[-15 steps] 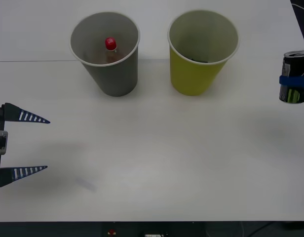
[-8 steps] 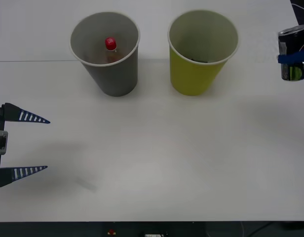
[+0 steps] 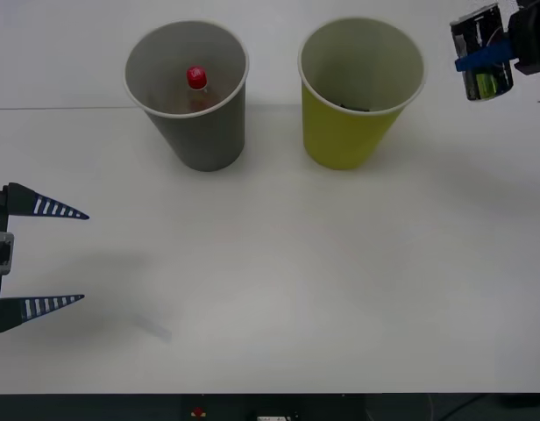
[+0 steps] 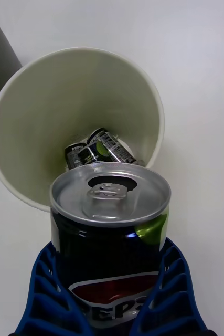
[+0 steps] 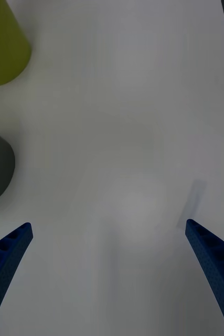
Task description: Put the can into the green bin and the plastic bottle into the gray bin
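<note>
Can held aloft beside the green bin, not yet over its mouth.

The right end effector (image 3: 493, 60) is clenched on the can (image 3: 481, 53), its blue fingers (image 4: 49, 294) pressed against both sides of the body; the can's long axis runs close to upright with the silver top leaning slightly. It hangs above the surface (image 3: 279, 263) just off the green bin (image 3: 360, 92), on the side away from the gray bin (image 3: 188, 92), so the drop point lies toward the robot's left of the can. From the right wrist, the bin's open mouth shows past the can with other cans (image 4: 98, 148) already lying on its bottom. The plastic bottle (image 3: 196, 88) stands inside the gray bin, red cap up. The left end effector (image 3: 42, 254) waits released, far from both bins.
</note>
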